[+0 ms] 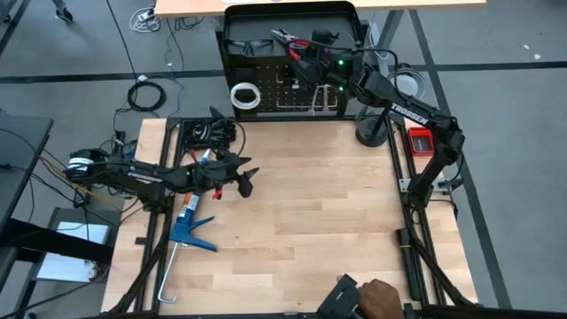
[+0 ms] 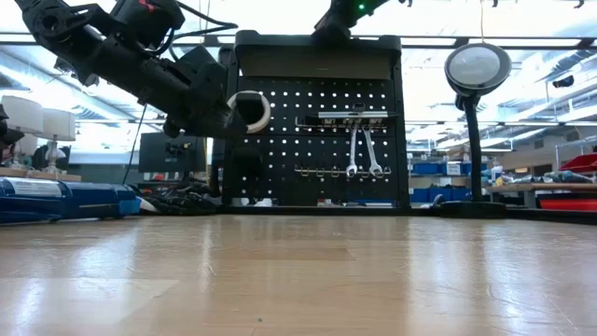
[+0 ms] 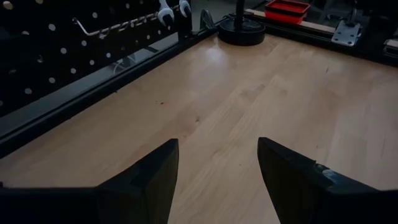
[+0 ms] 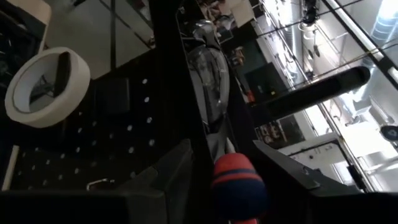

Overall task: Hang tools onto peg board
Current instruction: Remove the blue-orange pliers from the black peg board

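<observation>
The red-handled pliers (image 1: 297, 42) lie across the top of the peg board (image 1: 292, 84), their long axis running diagonally to the frame's upper edge. In the high view the silver jaws point toward the safety glasses (image 1: 248, 44) on the same top surface, and the red handles point toward the right gripper (image 1: 312, 55). In the right wrist view the pliers (image 4: 214, 87) show a grey metal head and a red handle end with a dark band, seated between the gripper's two dark fingers. The right gripper is closing around the handles above the peg board's top edge.

On the peg board's front face, the white tape roll (image 2: 250, 110) hangs at the upper corner farthest from the lamp (image 2: 477, 70), its open ring facing outward. Two silver wrenches (image 2: 362, 149) hang vertically, heads down, from the middle hooks, below a horizontal black bar (image 2: 340, 119).

The left gripper (image 1: 241, 174) hovers over the table (image 1: 319, 213) in front of the peg board, its fingers spread apart with nothing between them. A blue caulking gun (image 1: 188, 226) lies on the table just beside it, on the side away from the peg board.
</observation>
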